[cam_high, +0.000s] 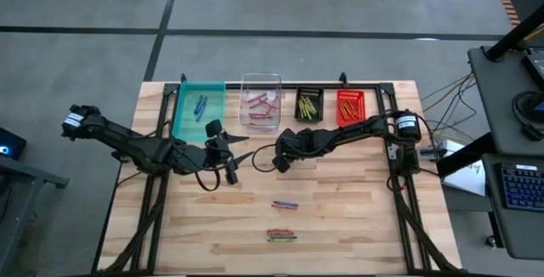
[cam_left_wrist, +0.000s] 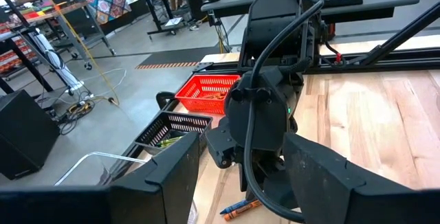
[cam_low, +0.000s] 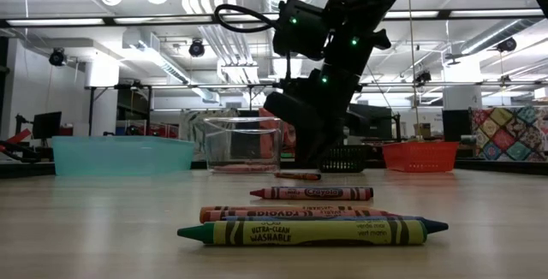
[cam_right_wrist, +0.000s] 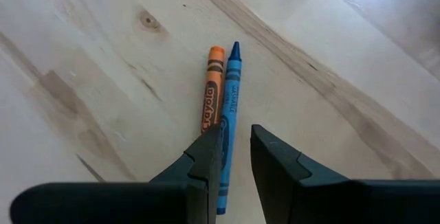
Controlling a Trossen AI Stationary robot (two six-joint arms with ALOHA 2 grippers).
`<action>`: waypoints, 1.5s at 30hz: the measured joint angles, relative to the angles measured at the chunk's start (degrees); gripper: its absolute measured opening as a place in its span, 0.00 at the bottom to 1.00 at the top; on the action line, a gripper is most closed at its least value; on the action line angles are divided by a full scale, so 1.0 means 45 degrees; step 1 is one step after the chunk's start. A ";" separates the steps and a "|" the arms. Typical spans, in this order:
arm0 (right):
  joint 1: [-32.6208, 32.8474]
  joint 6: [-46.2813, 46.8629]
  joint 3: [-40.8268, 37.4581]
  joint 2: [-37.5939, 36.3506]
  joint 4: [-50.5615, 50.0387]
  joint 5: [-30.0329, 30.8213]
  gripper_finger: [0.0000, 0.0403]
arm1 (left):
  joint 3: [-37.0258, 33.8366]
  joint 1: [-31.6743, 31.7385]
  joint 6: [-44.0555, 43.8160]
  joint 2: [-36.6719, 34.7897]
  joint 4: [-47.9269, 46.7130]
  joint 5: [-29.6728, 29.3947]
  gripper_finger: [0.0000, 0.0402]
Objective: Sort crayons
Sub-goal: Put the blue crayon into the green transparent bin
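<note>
Two crayons lie side by side on the wooden tabletop (cam_right_wrist: 82, 59) under the right arm's camera: an orange crayon (cam_right_wrist: 212, 90) and a blue crayon (cam_right_wrist: 229, 121), touching along their length. The right gripper (cam_right_wrist: 235, 157) hangs just above them with its jaws parted by a narrow gap and holding nothing. The blue crayon runs into that gap, its near end between the two jaws, while the orange one lies just outside the jaw beside it.

From overhead, the right gripper (cam_high: 280, 163) sits slightly toward 12 o'clock of the tabletop's centre, its arm reaching in from 2 o'clock. The left gripper (cam_high: 231, 156) waits beside it toward 9 o'clock, jaws spread wide and empty.

Four bins stand in a row along the 12 o'clock edge. From 10 o'clock to 1 o'clock they are a teal bin (cam_high: 200, 109) with blue crayons, a clear bin (cam_high: 261, 101) with pink and red ones, a black bin (cam_high: 308, 105) with yellow ones, and a red bin (cam_high: 350, 106) with orange ones.

More loose crayons (cam_high: 284, 220) lie toward 6 o'clock of the centre: one small group, and a tighter cluster nearer the edge. At table height, the closest of that cluster is a yellow-wrapped green crayon (cam_low: 312, 231).
</note>
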 joint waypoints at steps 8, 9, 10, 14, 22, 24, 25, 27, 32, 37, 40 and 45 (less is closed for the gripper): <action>0.0005 0.0087 -0.0183 0.0005 0.0053 0.0018 0.17 | 0.0000 0.0000 0.0000 0.0005 -0.0005 0.0002 0.48; 0.0005 0.0091 -0.0250 0.0005 0.0053 0.0031 0.17 | 0.0000 0.0000 0.0000 0.0003 -0.0005 0.0005 0.48; 0.0005 0.0092 -0.0315 0.0005 0.0095 0.0080 0.17 | 0.0000 0.0000 0.0000 0.0004 -0.0006 0.0005 0.48; 0.0005 0.0068 -0.0510 0.0000 0.0416 0.0117 0.17 | 0.0000 0.0000 0.0000 0.0004 -0.0010 0.0005 0.48; -0.0058 -0.0397 -0.0306 -0.0083 0.0214 0.0117 0.17 | 0.0000 0.0000 0.0000 -0.0010 -0.0053 0.0007 0.48; -0.0053 -0.0517 -0.0132 -0.0093 0.0239 0.0112 0.17 | 0.0000 0.0000 0.0000 -0.0010 -0.0117 0.0005 0.48; -0.0053 -0.0582 -0.0068 -0.0097 0.0272 0.0112 0.17 | 0.0000 0.0000 0.0000 -0.0010 -0.0115 0.0010 0.48; -0.0053 -0.0635 0.0010 -0.0107 0.0288 0.0112 0.17 | 0.0000 0.0000 0.0000 -0.0013 -0.0111 0.0010 0.48; -0.0053 -0.0627 0.0022 -0.0107 0.0284 0.0112 0.17 | 0.0000 0.0000 0.0004 -0.0015 -0.0138 0.0010 0.48; -0.0053 -0.0636 -0.0049 -0.0097 0.0272 0.0380 0.17 | 0.0000 0.0000 0.0000 -0.0019 -0.0199 0.0010 0.48; -0.0058 -0.0636 -0.0123 -0.0097 0.0287 0.0452 0.17 | 0.0000 0.0000 0.0000 -0.0019 -0.0199 0.0010 0.48; -0.0059 -0.0638 -0.0486 -0.0097 0.0287 0.0457 0.17 | 0.0000 0.0000 0.0000 -0.0019 -0.0194 0.0010 0.48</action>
